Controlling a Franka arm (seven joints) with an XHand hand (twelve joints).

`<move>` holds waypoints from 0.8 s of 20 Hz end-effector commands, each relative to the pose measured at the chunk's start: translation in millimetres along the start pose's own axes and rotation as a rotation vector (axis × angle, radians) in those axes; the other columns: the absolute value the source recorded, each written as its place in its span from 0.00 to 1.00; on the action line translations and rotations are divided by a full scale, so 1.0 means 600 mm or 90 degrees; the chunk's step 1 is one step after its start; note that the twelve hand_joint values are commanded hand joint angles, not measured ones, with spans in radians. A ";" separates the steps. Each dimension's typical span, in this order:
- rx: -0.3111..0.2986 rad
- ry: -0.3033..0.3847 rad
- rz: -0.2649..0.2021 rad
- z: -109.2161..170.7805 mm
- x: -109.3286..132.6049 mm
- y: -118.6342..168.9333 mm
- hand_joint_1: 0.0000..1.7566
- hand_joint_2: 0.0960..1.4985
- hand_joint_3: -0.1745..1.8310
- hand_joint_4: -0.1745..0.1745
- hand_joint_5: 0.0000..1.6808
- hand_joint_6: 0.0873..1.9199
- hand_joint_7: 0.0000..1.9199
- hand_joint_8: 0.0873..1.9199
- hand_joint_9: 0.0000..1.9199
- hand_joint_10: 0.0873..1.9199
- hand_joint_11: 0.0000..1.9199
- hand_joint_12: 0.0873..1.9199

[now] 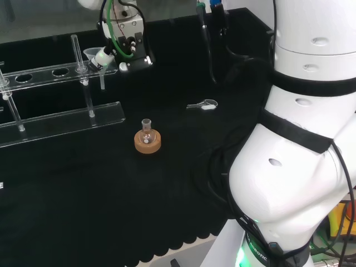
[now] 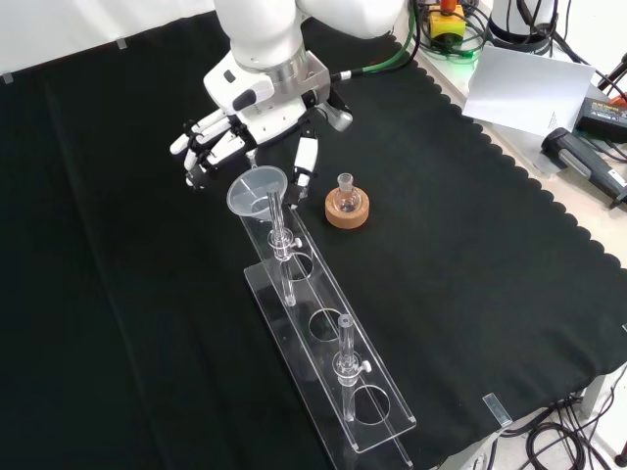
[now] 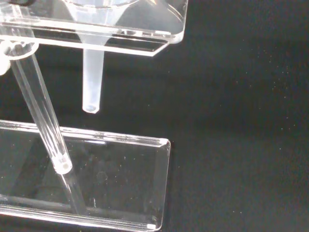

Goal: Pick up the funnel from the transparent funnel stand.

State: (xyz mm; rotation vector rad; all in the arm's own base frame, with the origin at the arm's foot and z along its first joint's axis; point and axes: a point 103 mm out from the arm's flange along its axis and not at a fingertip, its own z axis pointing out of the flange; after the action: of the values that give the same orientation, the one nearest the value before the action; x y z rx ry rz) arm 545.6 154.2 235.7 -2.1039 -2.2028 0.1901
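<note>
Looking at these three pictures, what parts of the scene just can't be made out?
- Whether the hand touches the funnel: in the front view its fingers sit just behind the rim; in the head view the wrist blocks them.
- The funnel's cone in the wrist view: cut off by the picture edge; the spout hangs below the stand's upper plate.
- What the small flask on the cork ring contains: too small.
</note>
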 end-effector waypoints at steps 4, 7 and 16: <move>0.026 0.020 -0.006 0.002 -0.002 0.003 0.35 0.47 0.11 0.33 0.00 0.00 0.21 0.16 0.00 0.36 0.00 0.00; 0.032 0.039 -0.016 -0.012 -0.001 -0.006 0.31 0.46 0.10 0.32 0.00 0.00 0.16 0.15 0.00 0.31 0.00 0.00; 0.096 0.100 -0.035 -0.052 -0.007 -0.013 0.22 0.43 0.09 0.31 0.00 0.00 0.00 0.11 0.00 0.00 0.00 0.00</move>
State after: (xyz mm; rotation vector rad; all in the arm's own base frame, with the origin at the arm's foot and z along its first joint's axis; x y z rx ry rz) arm 541.0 153.3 254.8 -1.9689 -2.1374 0.1877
